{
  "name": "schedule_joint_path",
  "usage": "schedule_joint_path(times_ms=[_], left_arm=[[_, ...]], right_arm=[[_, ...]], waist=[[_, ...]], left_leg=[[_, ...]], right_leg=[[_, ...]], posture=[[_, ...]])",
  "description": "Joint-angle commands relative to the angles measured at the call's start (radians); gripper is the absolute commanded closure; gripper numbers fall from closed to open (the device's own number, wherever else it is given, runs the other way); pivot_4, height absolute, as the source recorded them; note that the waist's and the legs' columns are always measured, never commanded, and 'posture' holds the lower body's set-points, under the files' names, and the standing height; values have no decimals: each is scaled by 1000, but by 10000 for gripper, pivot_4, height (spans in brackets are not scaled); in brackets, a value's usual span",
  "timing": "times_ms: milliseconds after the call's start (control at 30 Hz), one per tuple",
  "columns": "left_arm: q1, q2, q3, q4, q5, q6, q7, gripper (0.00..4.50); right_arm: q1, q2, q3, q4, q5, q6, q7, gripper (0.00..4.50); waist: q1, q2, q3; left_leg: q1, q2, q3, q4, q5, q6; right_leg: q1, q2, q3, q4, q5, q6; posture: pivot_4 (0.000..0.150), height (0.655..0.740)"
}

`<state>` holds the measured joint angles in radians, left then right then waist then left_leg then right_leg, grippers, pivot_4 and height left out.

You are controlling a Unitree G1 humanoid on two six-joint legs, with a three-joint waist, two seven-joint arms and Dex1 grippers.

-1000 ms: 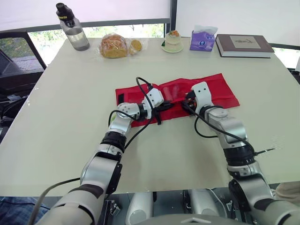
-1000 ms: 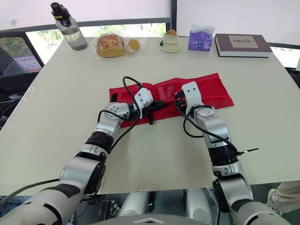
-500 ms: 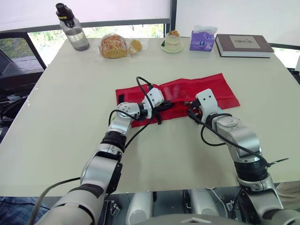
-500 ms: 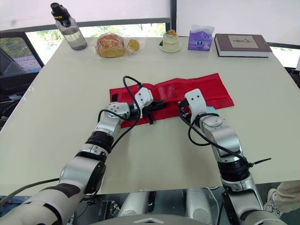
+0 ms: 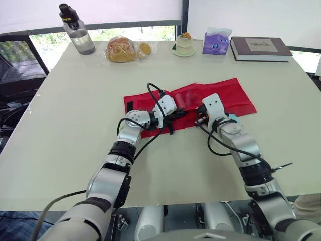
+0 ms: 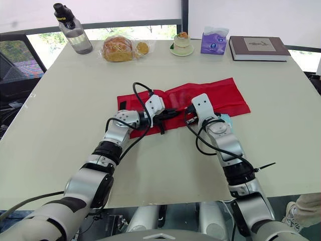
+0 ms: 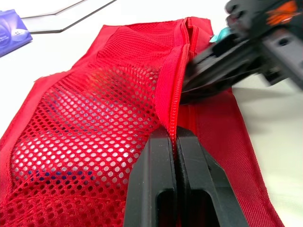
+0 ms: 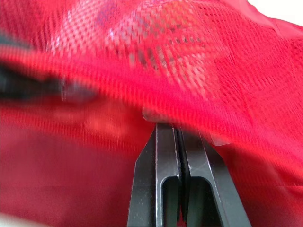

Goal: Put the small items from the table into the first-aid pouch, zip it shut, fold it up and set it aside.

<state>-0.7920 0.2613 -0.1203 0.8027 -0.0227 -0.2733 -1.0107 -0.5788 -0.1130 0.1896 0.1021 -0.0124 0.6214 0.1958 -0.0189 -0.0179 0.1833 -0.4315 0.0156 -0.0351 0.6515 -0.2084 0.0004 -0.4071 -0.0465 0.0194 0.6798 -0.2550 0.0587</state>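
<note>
The red pouch (image 5: 235,96) lies flat mid-surface (image 5: 75,125). It looks limp and light, so the stiffer zip seam (image 7: 176,90) is probably the best hold. The left pincer (image 5: 176,114) pinches that seam; the right pincer (image 5: 199,119) is closed beside it, its hold unclear.

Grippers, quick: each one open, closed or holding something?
Left gripper: closed on the zipper edge of the first-aid pouch.
Right gripper: closed in the opening of the same pouch.

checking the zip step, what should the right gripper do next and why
Probably grip the zip with the right gripper and pull along it, away from the left gripper: only the left is shut on the pouch at that zip, so the left can anchor it.
</note>
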Motion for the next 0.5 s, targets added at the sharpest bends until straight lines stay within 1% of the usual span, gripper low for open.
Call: schedule_joint_path(times_ms=[33,233,333,400,500], left_arm=[[5,-7,-14,-40,-9,-10,-16,45000],[7,-6,-16,-41,-9,-10,-15,45000],[3,-3,-13,-33,-8,-13,-11,45000],[-3,1,-8,-24,-7,-16,-6,45000],[-17,21,4,0,-4,-23,8,45000]], right_arm=[[-53,17,-6,42,-17,-129,-14,44730],[-74,33,-20,103,-21,-214,-10,44730],[-53,23,-16,82,-13,-214,18,44730],[-17,0,-4,31,2,-201,70,44730],[65,-49,-6,-108,39,-193,157,44730]], waist=[[0,0,0],[0,0,0],[-1,0,0],[0,0,0],[2,0,0]], left_leg=[[0,0,0,0,0,0],[0,0,0,0,0,0],[0,0,0,0,0,0],[0,0,0,0,0,0],[0,0,0,-1,0,0]], right_leg=[[0,0,0,0,0,0],[0,0,0,0,0,0],[0,0,0,0,0,0],[0,0,0,0,0,0],[0,0,0,-1,0,0]], posture=[[1500,7400],[1500,7400],[1500,7400],[1500,7400],[1500,7400]])
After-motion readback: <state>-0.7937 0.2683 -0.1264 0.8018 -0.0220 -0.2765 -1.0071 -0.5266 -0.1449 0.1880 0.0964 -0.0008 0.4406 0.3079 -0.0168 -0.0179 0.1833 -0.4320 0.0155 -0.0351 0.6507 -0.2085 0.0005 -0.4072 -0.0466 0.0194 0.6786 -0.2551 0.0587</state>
